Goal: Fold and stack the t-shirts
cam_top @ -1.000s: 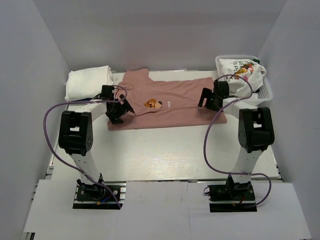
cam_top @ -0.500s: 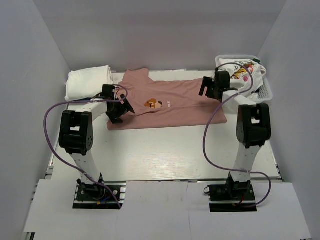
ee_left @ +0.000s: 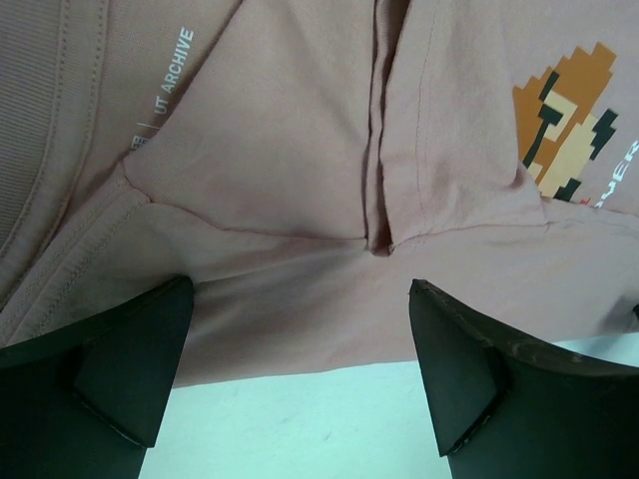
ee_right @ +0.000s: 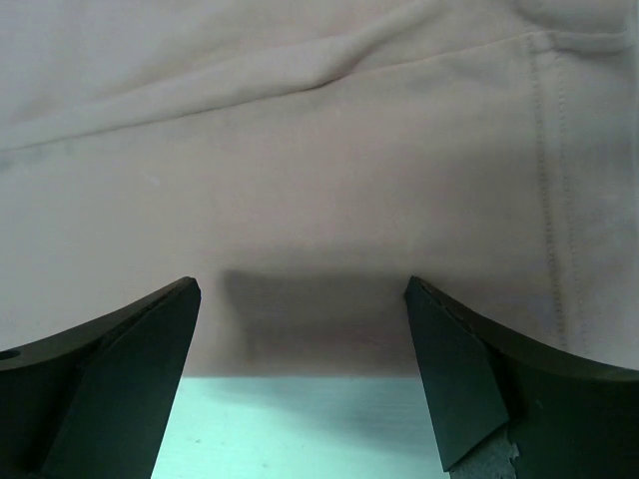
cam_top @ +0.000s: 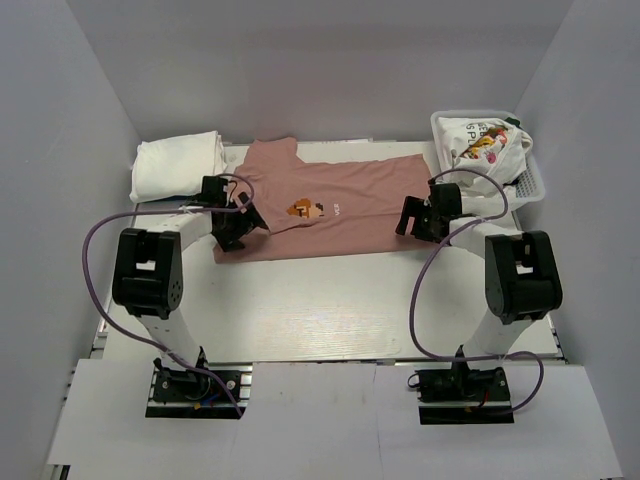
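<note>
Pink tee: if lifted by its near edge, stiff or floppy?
Probably floppy: the pink tee lies flat with soft creases, so a lifted edge would likely sag. Looks thin, so likely light. A push would probably bunch it, as its existing folds suggest.

The dusty-pink t-shirt point(ee_left: 300, 150) is presenting as soft matt cotton knit, with stitched hems, a ribbed collar band and a flat printed pixel figure. The left tool point(ee_left: 300, 289) and right tool point(ee_right: 300, 287) are showing dull black moulded plastic, faintly scuffed at the edges. The tabletop point(cam_top: 320, 300) is reading as smooth and white with a slight sheen. The folded white t-shirts point(cam_top: 175, 165) are appearing as matt cloth. The basket point(cam_top: 535, 182) is showing white plastic mesh. The purple cables point(cam_top: 418, 300) are looking smooth-sheathed.
</note>
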